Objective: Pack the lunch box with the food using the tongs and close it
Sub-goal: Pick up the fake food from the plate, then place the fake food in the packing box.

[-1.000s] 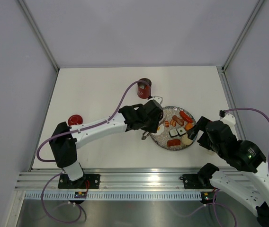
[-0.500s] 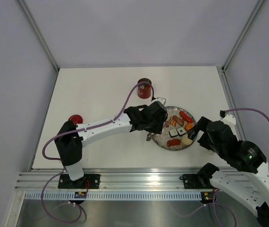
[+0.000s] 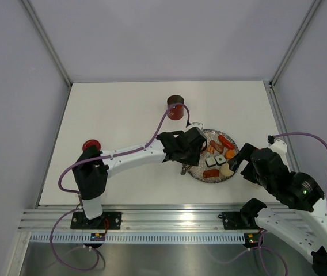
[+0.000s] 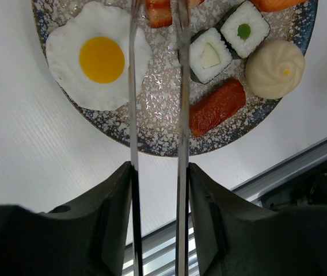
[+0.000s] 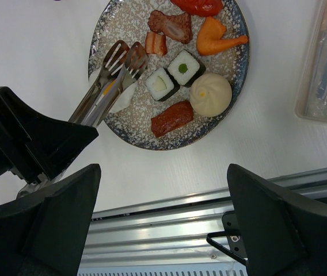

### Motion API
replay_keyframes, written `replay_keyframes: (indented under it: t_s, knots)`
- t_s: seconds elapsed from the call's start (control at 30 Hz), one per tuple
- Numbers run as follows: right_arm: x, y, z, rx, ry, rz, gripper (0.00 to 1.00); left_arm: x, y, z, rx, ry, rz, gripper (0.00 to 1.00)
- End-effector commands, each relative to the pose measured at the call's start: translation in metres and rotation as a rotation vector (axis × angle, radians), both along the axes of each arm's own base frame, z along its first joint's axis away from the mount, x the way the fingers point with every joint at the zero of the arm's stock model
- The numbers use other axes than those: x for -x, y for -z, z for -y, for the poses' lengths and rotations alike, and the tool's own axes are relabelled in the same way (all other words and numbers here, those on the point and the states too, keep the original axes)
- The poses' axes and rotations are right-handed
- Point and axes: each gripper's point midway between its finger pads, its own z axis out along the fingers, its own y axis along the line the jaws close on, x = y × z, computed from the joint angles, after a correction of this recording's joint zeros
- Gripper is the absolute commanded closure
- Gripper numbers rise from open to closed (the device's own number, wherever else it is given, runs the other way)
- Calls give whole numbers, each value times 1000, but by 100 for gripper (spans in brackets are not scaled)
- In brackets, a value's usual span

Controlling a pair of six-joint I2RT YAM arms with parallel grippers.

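Note:
My left gripper (image 4: 158, 172) is shut on the silver tongs (image 4: 182, 86), one finger outside each arm. The two arms stand apart and reach over the speckled plate (image 4: 152, 146), between the fried egg (image 4: 97, 57) and a sushi roll (image 4: 209, 56). A piece of bacon is between the tong tips (image 5: 120, 57). Also on the plate lie a second sushi roll (image 5: 185, 67), a pale bun (image 5: 210, 95), a red sausage (image 5: 172, 118) and an orange carrot piece (image 5: 221, 35). The red lunch box (image 3: 175, 107) stands open behind the plate, its lid (image 3: 90, 145) far left. My right gripper (image 5: 163, 169) hangs open near the plate's front right.
A clear plastic container (image 5: 322, 63) lies to the right of the plate. The metal rail (image 3: 163, 218) runs along the table's near edge. The left arm (image 3: 135, 156) stretches across the table in front of the lunch box.
My left gripper has lowered the tongs a little over the plate. The right arm has not moved.

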Motion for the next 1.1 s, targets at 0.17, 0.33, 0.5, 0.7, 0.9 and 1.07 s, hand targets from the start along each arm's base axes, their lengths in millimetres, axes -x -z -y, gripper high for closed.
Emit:
replay_keyframes:
  t_s: [0.17, 0.33, 0.5, 0.7, 0.9, 1.07]
  knots:
    - [2, 1, 4, -2, 21, 3, 1, -7, -17, 10, 36, -23, 38, 70]
    - [3, 1, 5, -4, 23, 3, 1, -11, -44, 5, 59, -16, 89, 85]
    - [4, 1, 6, -1, 27, 4, 1, -13, -92, -2, 93, 34, 165, 92]
    - [3, -3, 9, 14, 34, 7, 1, -53, -148, -27, 109, -2, 271, 92]
    - [2, -9, 10, 19, 32, 15, 0, -126, -167, -66, 134, -111, 299, 91]
    - [1, -10, 9, 28, 30, 12, 1, -159, -165, -75, 113, -137, 294, 91]
